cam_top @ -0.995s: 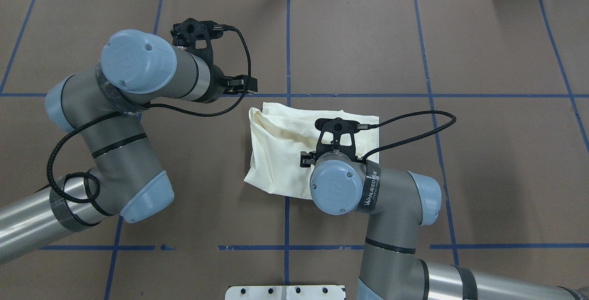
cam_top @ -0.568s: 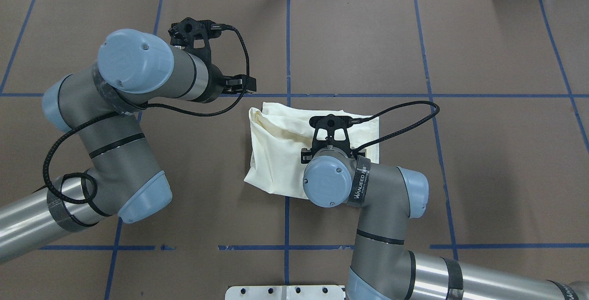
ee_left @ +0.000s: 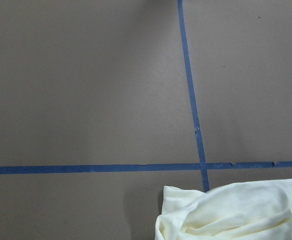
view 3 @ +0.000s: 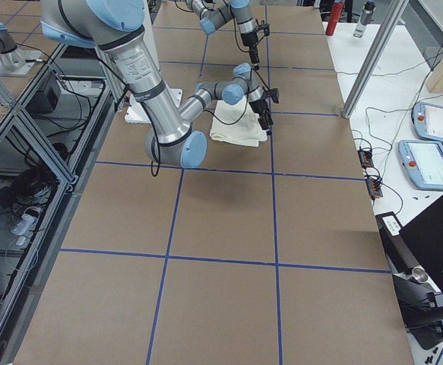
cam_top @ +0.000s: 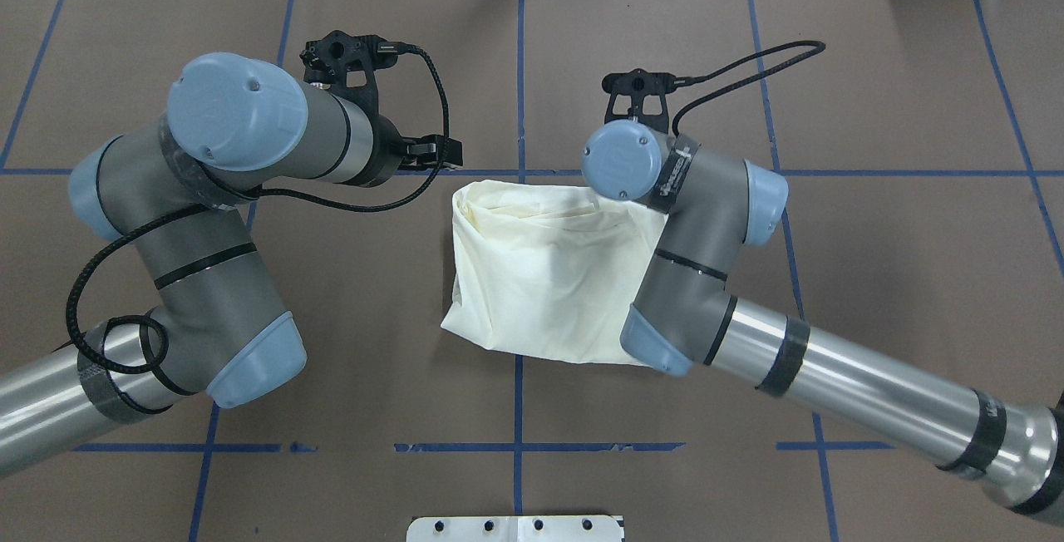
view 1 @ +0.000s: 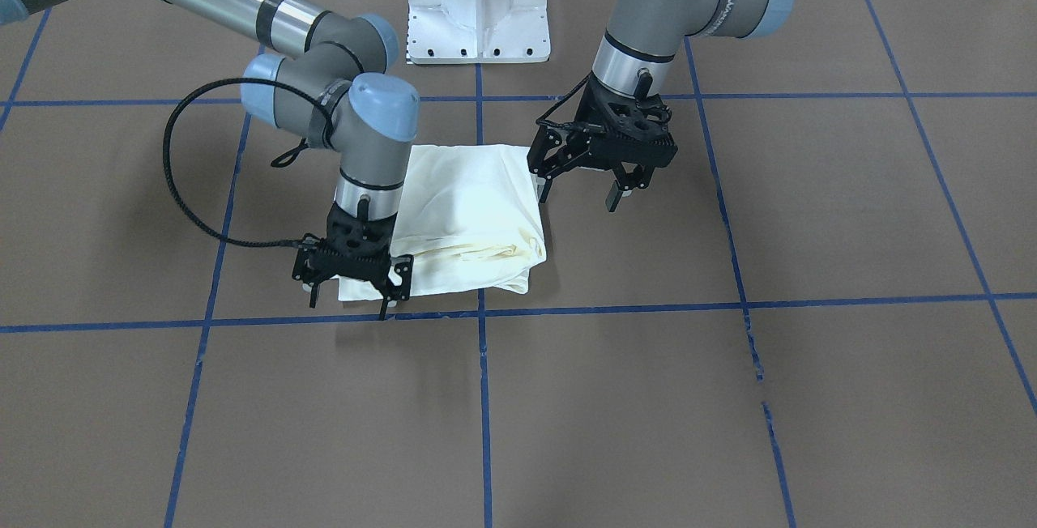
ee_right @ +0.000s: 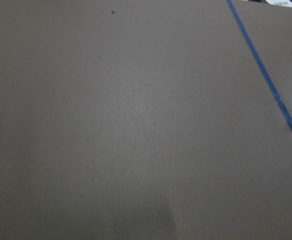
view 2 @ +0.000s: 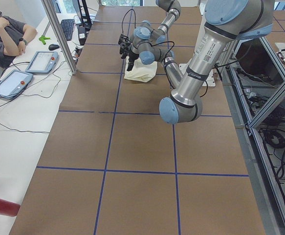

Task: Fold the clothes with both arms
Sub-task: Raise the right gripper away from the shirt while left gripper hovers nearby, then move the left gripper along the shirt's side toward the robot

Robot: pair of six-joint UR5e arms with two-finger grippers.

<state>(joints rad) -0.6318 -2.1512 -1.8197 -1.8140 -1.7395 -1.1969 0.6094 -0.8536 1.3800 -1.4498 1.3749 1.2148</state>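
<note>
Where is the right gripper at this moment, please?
In the front-facing view, the right gripper is on the view's left, at the corner of the folded shirt farthest from the robot, beside the blue tape line.

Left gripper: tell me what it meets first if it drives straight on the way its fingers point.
Most likely the bare brown table paper: the left gripper points down, open, just beside the folded shirt. Its nearer finger could clip the shirt's edge; depth is unclear.
</note>
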